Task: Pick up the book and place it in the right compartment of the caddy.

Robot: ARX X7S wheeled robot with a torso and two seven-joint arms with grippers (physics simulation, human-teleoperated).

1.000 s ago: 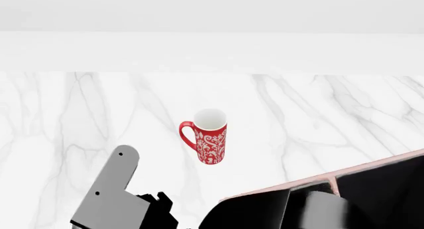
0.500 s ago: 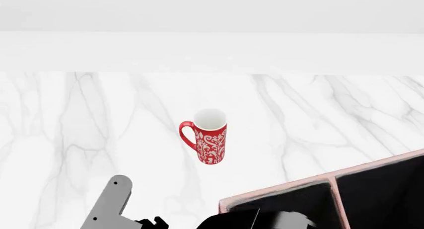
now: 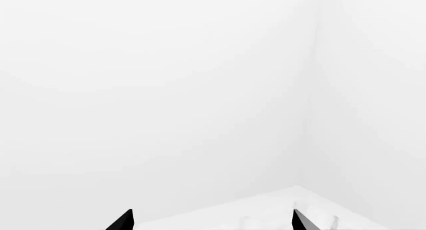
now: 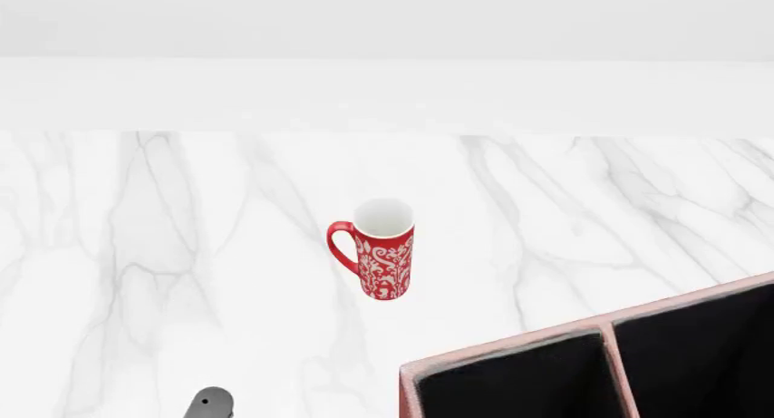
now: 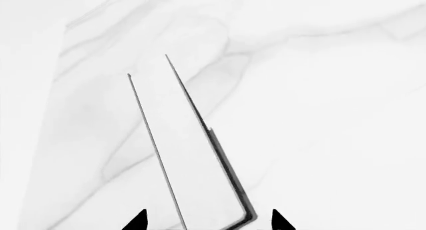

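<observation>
Gone from head view, right gripper [image 5: 207, 221] is open around the book [image 5: 193, 160] (left gripper [image 3: 211, 220] spread).

This is a bare simulated room rather than any lived-in home or shop. The bench [image 4: 145, 255] is a flat slab of white marble with grey veins, rendered without wear or clutter. Beyond its far edge stands a plain white wall [image 4: 387, 19], and the left wrist view shows two such blank walls meeting in a corner. A patterned red mug [image 4: 377, 251] near the bench's middle gives the only domestic hint.
</observation>
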